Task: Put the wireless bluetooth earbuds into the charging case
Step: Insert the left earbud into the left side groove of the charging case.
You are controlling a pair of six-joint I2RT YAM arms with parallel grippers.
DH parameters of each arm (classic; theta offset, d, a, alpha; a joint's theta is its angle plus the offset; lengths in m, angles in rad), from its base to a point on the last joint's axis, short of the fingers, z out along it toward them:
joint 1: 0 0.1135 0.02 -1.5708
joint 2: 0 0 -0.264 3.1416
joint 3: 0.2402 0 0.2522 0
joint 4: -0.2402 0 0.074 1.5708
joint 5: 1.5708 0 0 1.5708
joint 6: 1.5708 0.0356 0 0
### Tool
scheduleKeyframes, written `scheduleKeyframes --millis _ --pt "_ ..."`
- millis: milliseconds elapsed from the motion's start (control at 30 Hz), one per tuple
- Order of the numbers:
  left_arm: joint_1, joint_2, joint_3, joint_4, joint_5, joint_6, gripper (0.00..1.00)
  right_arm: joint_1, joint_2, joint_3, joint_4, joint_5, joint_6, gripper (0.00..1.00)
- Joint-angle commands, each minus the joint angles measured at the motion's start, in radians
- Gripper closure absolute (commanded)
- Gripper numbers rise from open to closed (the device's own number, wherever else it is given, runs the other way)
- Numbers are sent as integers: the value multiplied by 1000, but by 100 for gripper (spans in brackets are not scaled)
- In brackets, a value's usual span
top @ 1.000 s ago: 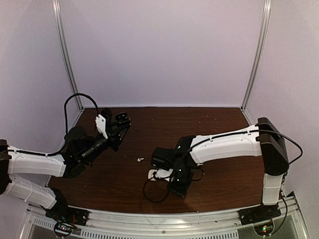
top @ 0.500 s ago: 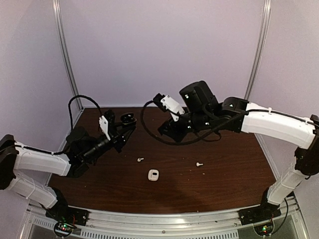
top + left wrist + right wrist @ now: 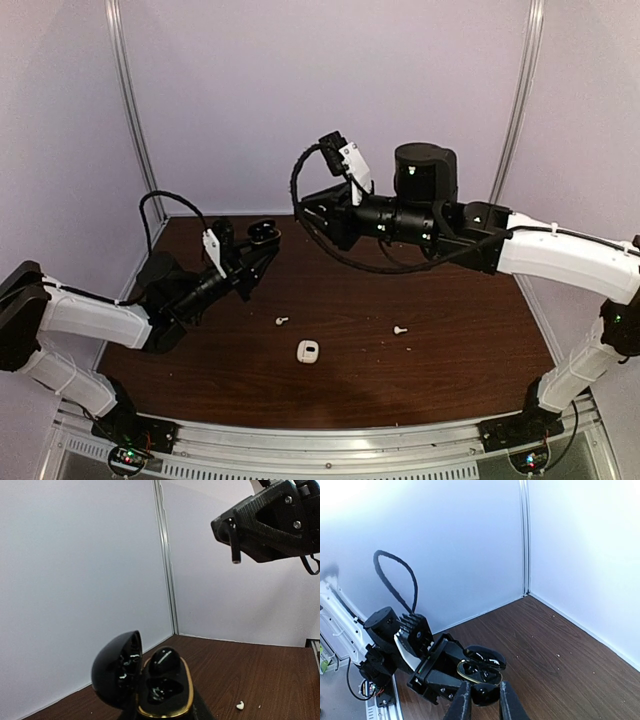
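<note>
The left tool (image 3: 255,246) is clamped on the base of a black charging case (image 3: 263,232), holding it above the worktop (image 3: 455,290) at about 10 o'clock from the worktop's middle in the overhead view. The case stands open, its glossy lid (image 3: 117,669) swung back. In the left wrist view a gold rim rings the tray, and a rounded black earbud (image 3: 163,661) stands in the farther socket. The nearer socket reflects too much light to tell what it holds.

The right arm is raised over the back of the worktop. The right tool (image 3: 312,213) points toward 9 o'clock, at the open case, and hangs a little apart from it. Its fingers (image 3: 463,704) are drawn close together. In the right wrist view a small dark rounded shape shows between their tips. This is something pinched, not part of the left tool behind.

A white charging case (image 3: 308,351) lies on the worktop at about 6 o'clock from the middle. One white earbud (image 3: 282,321) lies near it at roughly 11 o'clock. A second white earbud (image 3: 400,329) lies farther off at about 3 o'clock. Both are loose on the wood and neither touches a case.
</note>
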Motion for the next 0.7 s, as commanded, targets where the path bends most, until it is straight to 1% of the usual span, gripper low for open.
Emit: scheduleKeyframes --millis 0,267,667 --pt "-20 22 31 94 9 50 100 16 22 -8 123 -27 45 84" --pt "-43 50 42 118 -6 105 100 60 88 17 150 -13 62 84" --pt "-57 49 45 137 -7 117 100 87 136 0 179 34 51 85"
